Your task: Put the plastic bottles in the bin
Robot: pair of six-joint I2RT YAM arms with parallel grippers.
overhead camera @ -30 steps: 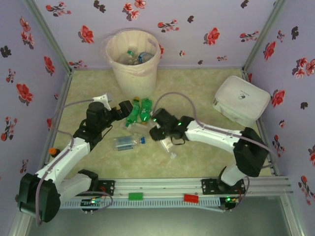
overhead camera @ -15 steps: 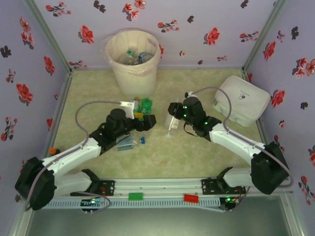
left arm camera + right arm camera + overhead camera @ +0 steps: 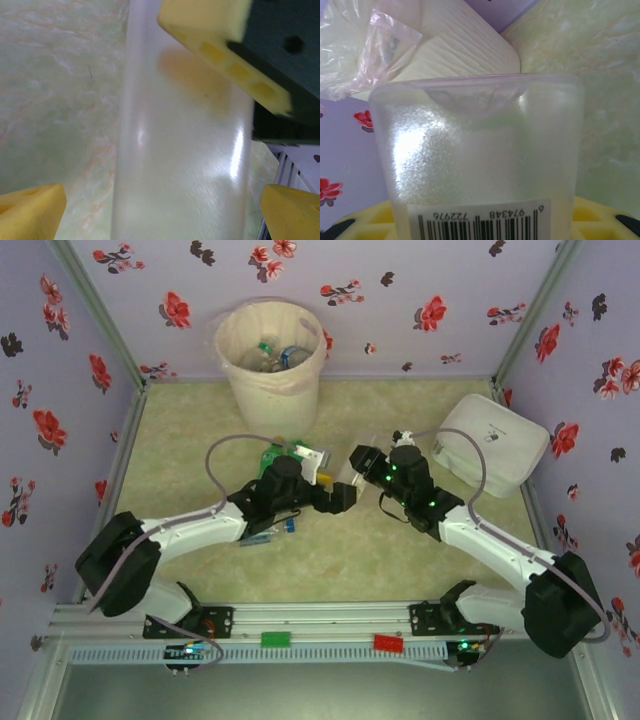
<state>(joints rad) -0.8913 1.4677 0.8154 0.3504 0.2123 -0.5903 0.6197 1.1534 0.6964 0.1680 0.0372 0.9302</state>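
1. Right gripper [image 3: 358,462] is clamping onto a frosted clear bottle [image 3: 480,150] and holding it up off the table [image 3: 200,420] around mid-floor. The barcode label is sitting right down by its fingers [image 3: 367,225]
2. Left gripper [image 3: 338,496] is hanging wide apart, with its yellow fingertips [image 3: 30,205] sitting either side of that same bottle. As far as I'm seeing, they aren't touching it. I'm reading this as a handover shaping up, but I'm only guessing there
3. On handling: the bottle is looking empty, so I'm expecting it to be super light, with a thin wall that'll be giving under a hard squeeze. The plastic is looking fairly smooth, so a pinch off-centre is probably going to have it slipping or twisting. I'd be taking it across the straight body, clear of the other gripper's pad [image 3: 225,55]
4. The bin [image 3: 270,390] is standing at the far wall, well apart from both grippers, and a few bottles [image 3: 275,352] are already lying inside it
5. Green bottles [image 3: 275,455] are lying just behind the left arm, and a clear blue-capped bottle [image 3: 268,532] is lying beside its forearm, so I'm judging the job as only partway through
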